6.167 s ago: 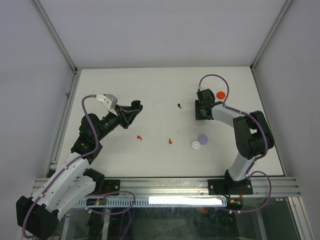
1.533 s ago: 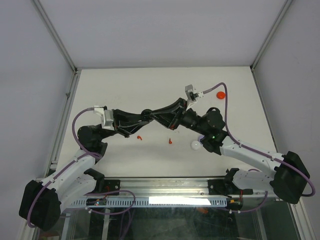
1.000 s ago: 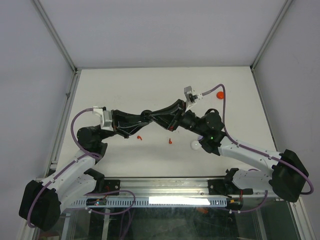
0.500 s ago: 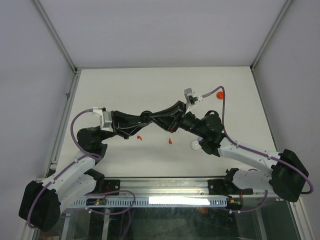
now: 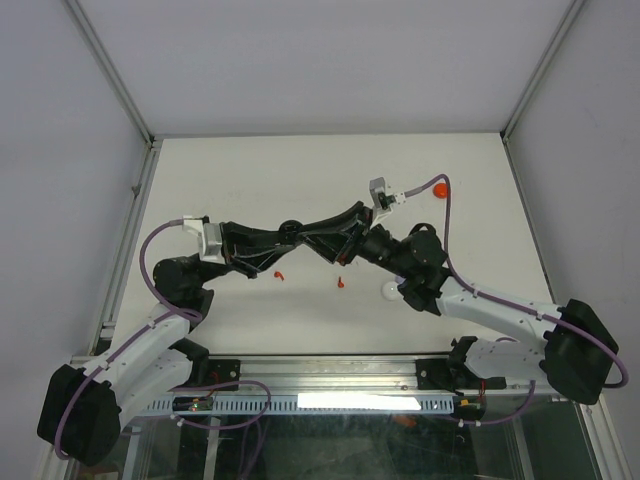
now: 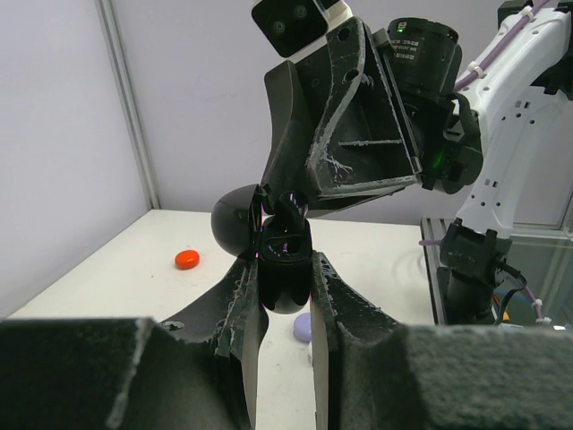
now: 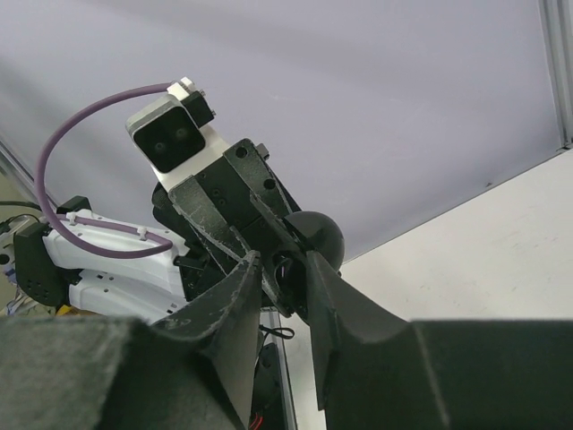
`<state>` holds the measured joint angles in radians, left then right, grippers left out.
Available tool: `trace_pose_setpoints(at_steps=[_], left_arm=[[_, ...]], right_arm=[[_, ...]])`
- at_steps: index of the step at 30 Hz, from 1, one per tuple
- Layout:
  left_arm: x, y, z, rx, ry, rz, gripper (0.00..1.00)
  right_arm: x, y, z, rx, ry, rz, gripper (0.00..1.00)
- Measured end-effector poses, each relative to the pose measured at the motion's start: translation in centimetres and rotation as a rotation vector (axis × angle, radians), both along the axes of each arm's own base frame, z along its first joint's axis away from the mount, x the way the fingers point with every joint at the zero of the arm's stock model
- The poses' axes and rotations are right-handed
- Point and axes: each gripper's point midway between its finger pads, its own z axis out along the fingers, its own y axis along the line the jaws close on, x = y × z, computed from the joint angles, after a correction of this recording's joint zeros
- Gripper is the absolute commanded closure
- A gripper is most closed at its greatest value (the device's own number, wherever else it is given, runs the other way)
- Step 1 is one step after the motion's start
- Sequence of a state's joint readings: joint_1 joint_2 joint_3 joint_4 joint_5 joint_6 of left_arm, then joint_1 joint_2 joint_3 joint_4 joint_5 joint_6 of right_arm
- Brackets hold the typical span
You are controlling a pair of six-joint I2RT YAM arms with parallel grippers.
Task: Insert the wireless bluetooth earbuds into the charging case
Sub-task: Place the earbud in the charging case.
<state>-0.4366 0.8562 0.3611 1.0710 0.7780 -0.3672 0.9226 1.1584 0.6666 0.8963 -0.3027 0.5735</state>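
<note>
My left gripper [image 6: 285, 260] is shut on an open black charging case [image 6: 285, 273], held above the table, its round lid [image 6: 235, 219] swung back. My right gripper [image 6: 291, 199] comes down onto the case's open top, pinching a small black earbud [image 6: 293, 206] at its tips. In the top view the two grippers meet tip to tip, left [image 5: 292, 234] and right [image 5: 312, 238]. In the right wrist view my right gripper [image 7: 285, 269] frames the case [image 7: 300, 269]. Two red earbuds [image 5: 278, 273] [image 5: 341, 283] lie on the table below.
A white case [image 5: 390, 291] lies under the right arm. A red case [image 5: 440, 189] sits at the back right and also shows in the left wrist view [image 6: 187, 260]. A lilac case [image 6: 303, 327] lies below the held case. Frame posts stand at the table's corners.
Since 6 s ago both arms have come together over the middle. In the last second the joined grippers have drifted slightly left, still tip to tip.
</note>
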Motion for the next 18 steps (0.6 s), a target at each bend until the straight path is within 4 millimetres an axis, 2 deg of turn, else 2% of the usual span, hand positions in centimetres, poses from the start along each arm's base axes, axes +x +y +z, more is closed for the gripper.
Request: trace_pose_setpoints(at_steps=[10,16,17,18], left_arm=[[0.2,0.2,0.3,-0.012,-0.006,0.019,1.0],[0.4,0.4,0.4,-0.016,-0.002,0.042,1.0],[0.4,0.4,0.4,-0.014,0.001,0.047,1.0],[0.5,0.5,0.3,-0.012,0.004,0.053,1.0]], right_arm=[[0.1,-0.6,0.1,-0.021,-0.015,-0.038,0.61],[0.4,-1.2,-0.8,-0.081,-0.011,-0.079,0.58],[0.4,-1.3,-0.9,-0.094,-0.006,-0.083,0.48],[0.4,-1.5,-1.0,-0.106,-0.002,-0.086,0.46]])
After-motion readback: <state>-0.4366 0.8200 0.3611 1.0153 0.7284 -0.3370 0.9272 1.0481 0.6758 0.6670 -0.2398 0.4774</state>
